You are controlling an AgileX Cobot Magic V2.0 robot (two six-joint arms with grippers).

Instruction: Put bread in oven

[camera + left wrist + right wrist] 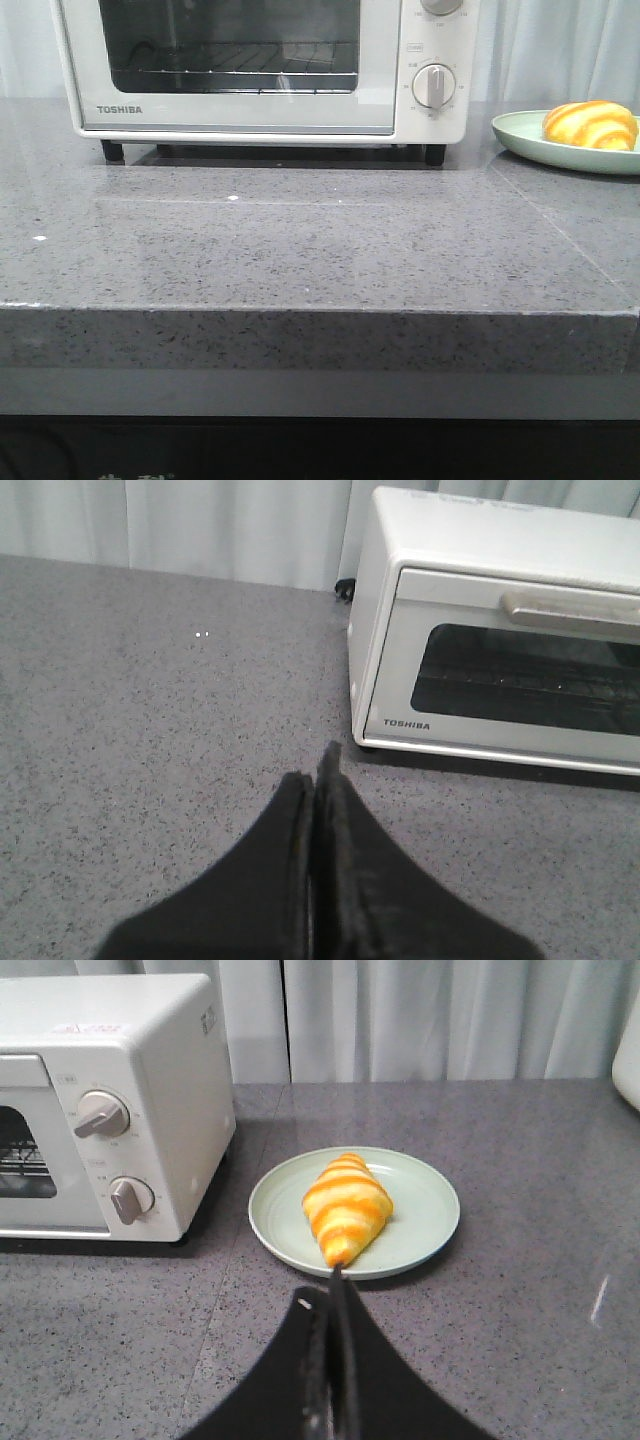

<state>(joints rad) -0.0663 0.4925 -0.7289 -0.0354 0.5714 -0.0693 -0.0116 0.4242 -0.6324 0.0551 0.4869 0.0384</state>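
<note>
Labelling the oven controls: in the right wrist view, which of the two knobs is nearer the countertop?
The lower knob on the oven, nearest its base. The upper knob sits above it, closer to the oven's top.

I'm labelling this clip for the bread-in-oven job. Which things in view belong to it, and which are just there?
Belongs to the job:
bread
oven, door shut
left gripper, shut
right gripper, shut

Just there:
pale green plate under the bread
grey counter
white curtain
</note>
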